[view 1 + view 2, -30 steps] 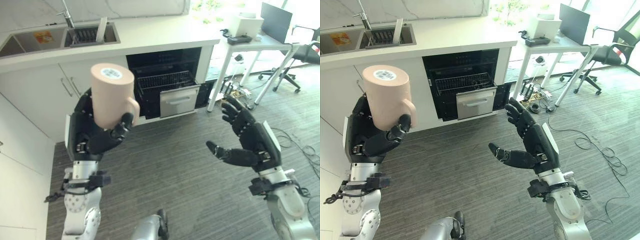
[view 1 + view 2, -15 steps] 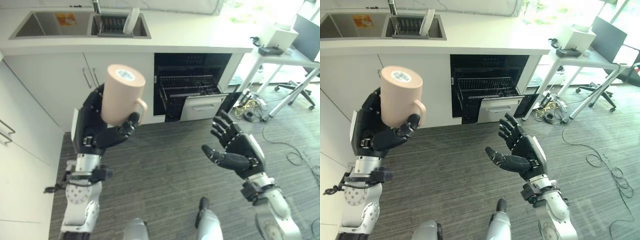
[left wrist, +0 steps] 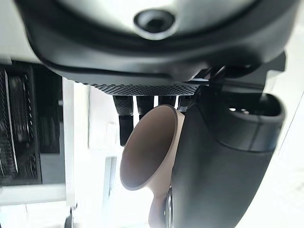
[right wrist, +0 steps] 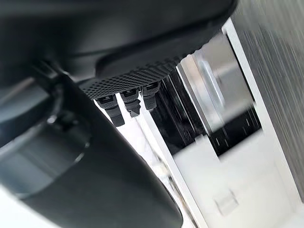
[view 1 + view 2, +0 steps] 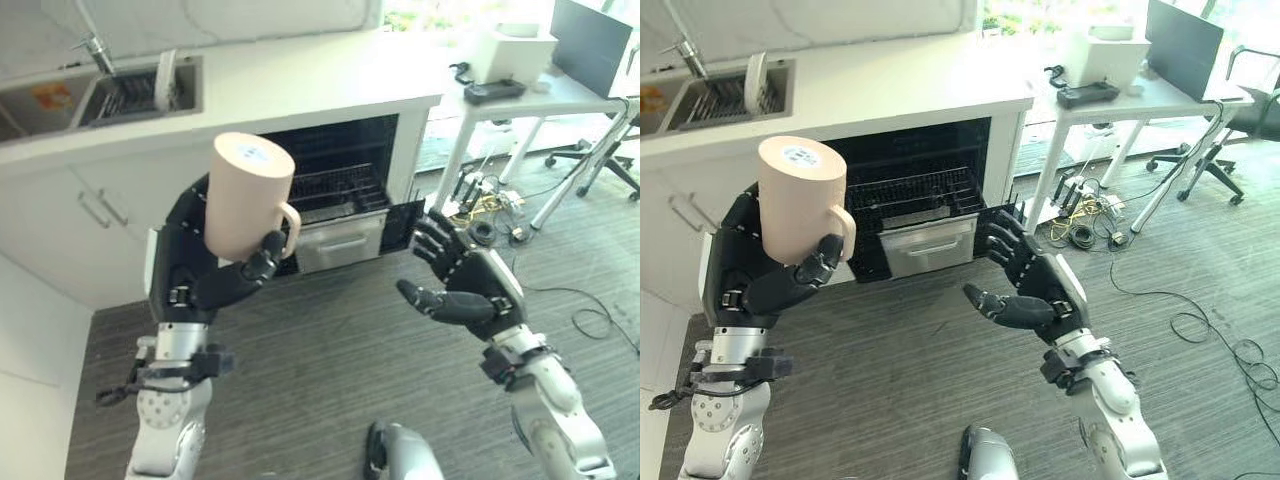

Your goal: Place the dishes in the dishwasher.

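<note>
Left hand [image 5: 205,275] still wrapped round upturned beige mug [image 5: 245,195], round white sticker unreadable; right hand [image 5: 465,290] spread, empty, nearer the open dishwasher [image 5: 335,190] than before.

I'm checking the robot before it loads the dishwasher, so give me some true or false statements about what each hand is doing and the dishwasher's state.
1. The left hand grips a beige mug. True.
2. The mug is held right way up. False: it is upside down, base on top.
3. The right hand holds a plate. False: it is open and empty.
4. The dishwasher stands open, its wire rack showing. True.
</note>
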You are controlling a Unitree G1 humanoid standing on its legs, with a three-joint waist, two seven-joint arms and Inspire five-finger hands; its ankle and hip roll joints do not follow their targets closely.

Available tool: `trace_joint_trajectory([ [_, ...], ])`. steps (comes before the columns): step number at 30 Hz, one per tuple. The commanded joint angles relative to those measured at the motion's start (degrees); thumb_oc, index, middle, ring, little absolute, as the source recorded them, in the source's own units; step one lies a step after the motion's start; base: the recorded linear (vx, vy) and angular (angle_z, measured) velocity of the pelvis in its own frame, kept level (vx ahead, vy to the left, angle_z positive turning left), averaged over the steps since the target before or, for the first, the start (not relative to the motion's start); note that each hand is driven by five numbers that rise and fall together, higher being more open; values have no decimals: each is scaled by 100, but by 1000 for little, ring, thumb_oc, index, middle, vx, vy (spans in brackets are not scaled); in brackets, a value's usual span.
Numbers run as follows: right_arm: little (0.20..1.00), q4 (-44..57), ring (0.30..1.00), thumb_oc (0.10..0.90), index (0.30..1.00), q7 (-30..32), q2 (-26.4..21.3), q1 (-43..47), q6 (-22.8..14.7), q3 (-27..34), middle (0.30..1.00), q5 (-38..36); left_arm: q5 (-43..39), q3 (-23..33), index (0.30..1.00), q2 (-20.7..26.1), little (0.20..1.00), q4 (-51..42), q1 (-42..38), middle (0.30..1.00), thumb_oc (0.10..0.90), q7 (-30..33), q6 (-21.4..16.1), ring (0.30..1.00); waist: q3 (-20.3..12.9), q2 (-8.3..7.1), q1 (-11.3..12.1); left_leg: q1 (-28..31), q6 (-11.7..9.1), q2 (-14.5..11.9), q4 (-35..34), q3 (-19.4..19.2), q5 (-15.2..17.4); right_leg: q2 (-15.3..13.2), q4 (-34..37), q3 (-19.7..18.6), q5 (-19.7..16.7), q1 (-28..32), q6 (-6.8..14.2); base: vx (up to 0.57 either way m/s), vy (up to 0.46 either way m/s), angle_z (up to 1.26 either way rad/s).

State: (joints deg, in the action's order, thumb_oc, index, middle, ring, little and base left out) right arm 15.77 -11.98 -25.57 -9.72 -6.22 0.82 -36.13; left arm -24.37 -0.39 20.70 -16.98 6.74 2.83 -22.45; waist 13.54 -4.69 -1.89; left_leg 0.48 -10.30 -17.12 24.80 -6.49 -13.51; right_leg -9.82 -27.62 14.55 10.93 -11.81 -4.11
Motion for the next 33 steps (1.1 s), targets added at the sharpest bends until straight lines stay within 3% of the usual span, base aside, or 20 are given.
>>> trace_joint_trajectory([
  [1, 900, 772, 900, 800, 900, -70, 56, 356, -639, -78, 900, -39, 71, 240, 300, 214, 300, -575, -334, 300, 400, -144, -635, 300, -389, 57, -59, -99, 661, 1261, -78, -467, 2132, -245, 1043, -208, -292, 567, 1028, 206, -64, 23],
  [2, 900, 762, 900, 800, 900, -70, 93, 391, -612, -96, 900, -30, 52, 252, 300, 204, 300, -576, -283, 300, 400, -173, -647, 300, -410, 108, -35, -22, 738, 1532, -549, -522, 2135, -161, 1043, -234, -276, 574, 1046, 207, -31, 2],
  [3, 900, 773, 900, 800, 900, -60, 131, 385, -625, -113, 900, 20, 10, 276, 300, 203, 300, -571, -245, 300, 400, -229, -659, 300, -393, 203, -35, -62, 763, 1586, -761, -590, 2196, -23, 1043, -231, -219, 638, 1045, 173, -18, -22],
  [4, 900, 785, 900, 800, 900, -19, 174, 383, -643, -145, 900, 85, 9, 266, 300, 205, 300, -570, -252, 300, 400, -261, -653, 300, -375, 312, -45, -279, 765, 1535, -761, -674, 2342, 113, 1043, -176, -172, 689, 1052, 229, 0, -2],
  [5, 900, 807, 900, 800, 900, 89, 240, 357, -711, -219, 900, 250, 83, 163, 300, 200, 300, -573, -317, 300, 400, -229, -624, 300, -346, 497, 3, -843, 712, 1479, -761, -621, 2253, 384, 1043, -133, -40, 833, 1057, 245, -2, 19],
  [7, 900, 834, 900, 800, 900, 175, 201, 350, -735, -280, 900, 336, 108, 115, 300, 196, 300, -554, -304, 300, 400, -157, -672, 300, -331, 624, 173, -1519, 572, 1364, -761, -365, 1859, 678, 1043, -194, 235, 1115, 971, 334, 19, 15],
  [9, 900, 834, 900, 800, 900, 184, 135, 394, -722, -303, 900, 363, 95, 121, 300, 168, 300, -524, -283, 300, 400, -117, -719, 300, -345, 638, 290, -1825, 520, 1216, -761, -422, 1679, 771, 1043, -190, 445, 1339, 892, 339, 89, -86],
  [11, 900, 848, 900, 800, 900, 86, 47, 364, -748, -207, 900, 325, -18, 190, 300, 157, 300, -455, -294, 300, 400, -176, -819, 300, -411, 552, 285, -1757, 663, 1058, -761, -896, 1793, 647, 1043, -52, 649, 1587, 928, 458, 229, -71],
  [14, 900, 893, 900, 800, 900, -54, 98, 234, -774, -93, 900, 181, -2, 256, 300, 214, 300, -489, -243, 300, 400, -94, -971, 300, -535, 439, 336, -1612, 884, 1222, -761, -850, 1980, 577, 1043, -61, 720, 1840, 1019, 408, 212, -37],
  [15, 900, 900, 900, 800, 900, -68, 140, 240, -778, -90, 900, 202, -16, 269, 300, 222, 300, -487, -267, 300, 400, -97, -977, 300, -574, 402, 360, -1566, 944, 1290, -761, -796, 2021, 567, 1043, -55, 656, 1911, 1058, 369, 186, -12],
  [16, 900, 892, 900, 800, 900, -93, 198, 271, -806, -101, 900, 266, -1, 276, 300, 243, 300, -470, -328, 300, 400, -104, -979, 300, -626, 379, 385, -1523, 1048, 1353, -761, -733, 2068, 578, 1043, 10, 352, 1973, 1123, 509, 239, 0],
  [17, 900, 866, 900, 800, 900, -45, 284, 309, -861, -131, 900, 423, 40, 255, 300, 256, 300, -434, -397, 300, 400, -105, -942, 300, -655, 327, 385, -1391, 1153, 1504, -761, -623, 2182, 580, 1043, 150, -230, 2164, 1299, 556, 296, 24],
  [18, 900, 861, 900, 800, 900, 20, 336, 334, -858, -141, 900, 462, 49, 253, 300, 243, 300, -420, -424, 300, 400, -118, -878, 300, -670, 353, 389, -1315, 1232, 1566, -761, -523, 2228, 607, 490, 167, -749, 2067, 1394, 507, 307, 32],
  [20, 900, 882, 900, 800, 900, -5, 433, 315, -823, -160, 900, 468, 80, 254, 300, 233, 300, -386, -458, 300, 400, -126, -829, 300, -656, 379, 405, -1202, 1355, 1656, -761, -463, 2321, 510, -858, 119, -1224, 1742, 1516, 346, 267, 86],
  [21, 900, 904, 900, 800, 900, -32, 477, 290, -782, -269, 900, 572, 200, 237, 300, 218, 300, -393, -461, 300, 400, -52, -821, 300, -610, 442, 359, -1083, 1431, 1696, -761, -333, 2411, 525, -1699, -36, -1224, 1192, 1434, 316, 190, 108],
  [25, 900, 798, 900, 800, 900, 45, 395, 277, -776, -288, 900, 578, 147, 231, 300, 269, 300, -382, -540, 300, 400, -6, -702, 300, -574, 378, 315, -1032, 1396, 1848, -761, -73, 2380, 581, -490, -12, -758, 1077, 1285, 244, -39, 50],
  [26, 900, 793, 900, 800, 900, -26, 333, 188, -830, -154, 900, 450, 39, 287, 300, 290, 300, -348, -548, 300, 400, -117, -697, 300, -515, 370, 262, -904, 1305, 1869, -761, 116, 2398, 547, 315, 41, -680, 997, 1217, 259, -192, 69],
  [28, 900, 817, 900, 800, 900, -122, 267, 73, -888, -16, 900, 336, -28, 326, 300, 289, 300, -357, -485, 300, 400, -214, -733, 300, -436, 316, 134, -757, 1251, 1914, -761, 305, 2498, 470, 1043, -121, -687, 850, 1206, 229, -221, 81],
  [30, 900, 886, 900, 800, 900, -168, 209, -49, -897, 81, 900, 246, -32, 316, 300, 263, 300, -418, -388, 300, 400, -240, -771, 300, -387, 203, -62, -585, 1255, 2068, -761, 536, 2689, 332, 1043, -725, -721, 286, 1266, 240, -210, 45],
  [33, 900, 898, 900, 800, 900, -187, 175, -18, -860, 41, 900, 304, 67, 244, 300, 242, 300, -525, -372, 300, 400, -148, -796, 300, -415, 183, -213, -361, 1285, 2189, -761, 832, 2958, 380, 1043, -1100, -730, -64, 1319, 226, -183, 70],
])
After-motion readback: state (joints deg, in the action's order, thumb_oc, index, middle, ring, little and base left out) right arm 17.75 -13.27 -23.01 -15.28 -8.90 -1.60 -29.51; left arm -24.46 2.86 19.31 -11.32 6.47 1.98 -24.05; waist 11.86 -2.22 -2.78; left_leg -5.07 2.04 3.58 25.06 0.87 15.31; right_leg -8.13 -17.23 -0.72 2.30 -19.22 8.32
